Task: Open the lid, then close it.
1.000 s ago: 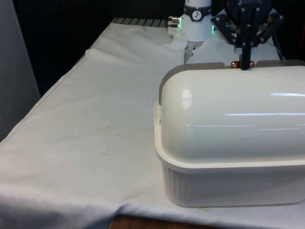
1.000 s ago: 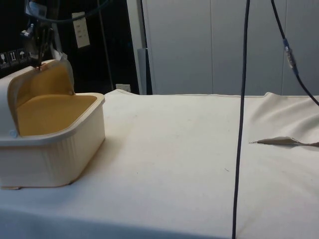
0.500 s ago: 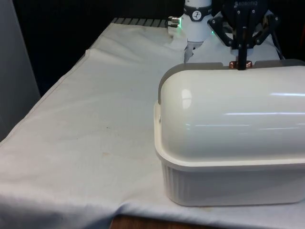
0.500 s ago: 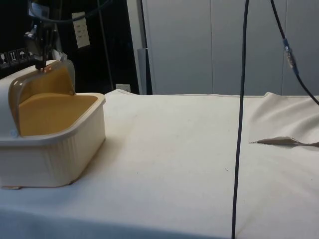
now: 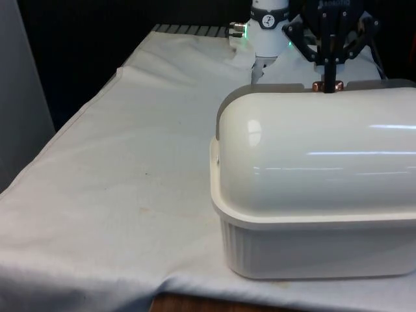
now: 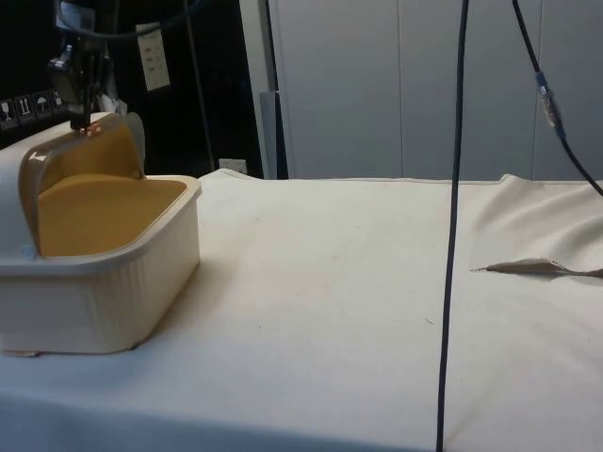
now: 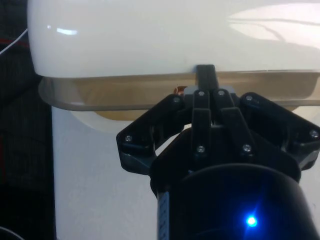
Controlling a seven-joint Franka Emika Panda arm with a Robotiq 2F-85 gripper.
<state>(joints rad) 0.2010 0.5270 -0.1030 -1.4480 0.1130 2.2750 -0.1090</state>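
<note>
While pressed against the copper-coloured knob (image 5: pixel 326 85) at the top edge of the rolled-back lid (image 6: pixel 89 151), hangs above the cream bread box (image 5: pixel 312 188) as a black gripper (image 5: pixel 330 81), fingers closed together against that knob, tan inside of the box (image 6: pixel 104 212) lying exposed beneath the lid

The hand (image 6: pixel 87 122) has drawn the lid (image 6: pixel 89 155) further out over the bread box (image 6: pixel 104 282).

We see a glossy cream box (image 5: pixel 312 195) with ribbed base, a tan-lined lid (image 6: pixel 89 155), a copper knob (image 5: pixel 318 84), and a black gripper (image 5: pixel 329 81) over a white cloth (image 5: pixel 130 162).
</note>
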